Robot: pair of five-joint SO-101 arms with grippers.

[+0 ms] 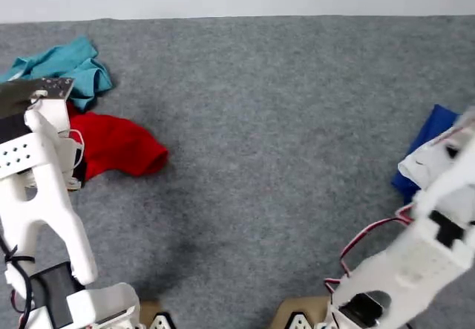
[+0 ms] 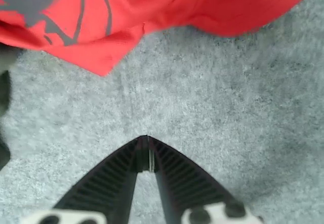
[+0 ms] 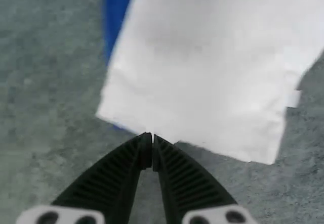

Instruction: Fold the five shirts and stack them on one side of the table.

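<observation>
White folded shirt (image 3: pixel 202 72) is lying on blue cloth shirt (image 3: pixel 117 11) at the tabletop's right edge. Crumpled red shirt (image 1: pixel 119 145) and teal shirt (image 1: pixel 67 65) are waiting. You are clenching left gripper (image 2: pixel 148 150) and right gripper (image 3: pixel 152 148) empty.

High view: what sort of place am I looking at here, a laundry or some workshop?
Probably a robotics test bench, not a laundry: a table covered in grey felt, the white left arm and right arm at its near edge, and a crumpled red shirt and teal shirt as practice pieces.

Red shirt (image 1: pixel 119 147), teal shirt (image 1: pixel 67 65), blue shirt (image 1: pixel 434 128), wht shirt (image 3: pixel 202 72)
</observation>
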